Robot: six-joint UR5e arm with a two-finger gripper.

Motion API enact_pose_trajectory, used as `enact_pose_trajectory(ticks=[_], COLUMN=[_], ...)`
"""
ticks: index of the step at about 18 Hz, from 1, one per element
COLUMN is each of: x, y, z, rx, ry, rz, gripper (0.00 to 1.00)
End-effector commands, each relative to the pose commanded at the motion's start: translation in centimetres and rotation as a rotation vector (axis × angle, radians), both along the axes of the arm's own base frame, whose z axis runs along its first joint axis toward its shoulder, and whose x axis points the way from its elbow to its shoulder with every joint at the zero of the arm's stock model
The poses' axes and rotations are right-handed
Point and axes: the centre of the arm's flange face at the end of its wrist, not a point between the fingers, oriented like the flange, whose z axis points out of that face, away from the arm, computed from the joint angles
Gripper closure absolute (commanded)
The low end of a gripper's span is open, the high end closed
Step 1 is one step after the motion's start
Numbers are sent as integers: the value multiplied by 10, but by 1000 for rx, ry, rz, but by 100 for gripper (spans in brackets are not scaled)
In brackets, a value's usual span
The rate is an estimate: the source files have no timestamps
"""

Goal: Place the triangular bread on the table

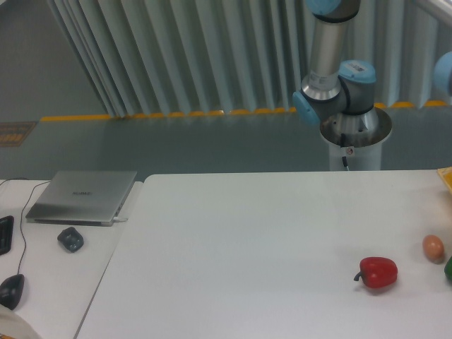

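Only a small golden-yellow corner of the triangular bread [446, 178] shows at the right edge of the camera view, resting on the white table [268, 240]; the rest of it is cut off. The gripper is outside the frame, open and holding nothing. Of the arm, only the upright column and blue joints [332, 88] behind the table and a piece of a joint at the top right show.
A red pepper [378, 272] lies on the table at the front right, with a small tan egg-like ball [433, 247] and a green item [448, 269] at the right edge. On the adjoining desk at left are a laptop [83, 195] and two mice [70, 239].
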Motion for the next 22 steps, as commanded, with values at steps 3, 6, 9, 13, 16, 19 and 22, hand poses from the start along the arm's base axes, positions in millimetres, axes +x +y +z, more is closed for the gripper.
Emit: enact_pose_trajectory(ticks=[3,6,9,13,16,19,22], x=[-4,-14,-30,-42,-43,-40,-38], y=[-2,-3,-1,1,2,2,2], z=[-6,-17,-31,-54,-66,-78,-89], rx=[-31,-87,-104,-114,-121,-126,-132], ry=[0,8,3,-26,-46,-63,-81], rz=[9,15,12,15,25,19,20], gripper=[0,0,0,0,0,0,0])
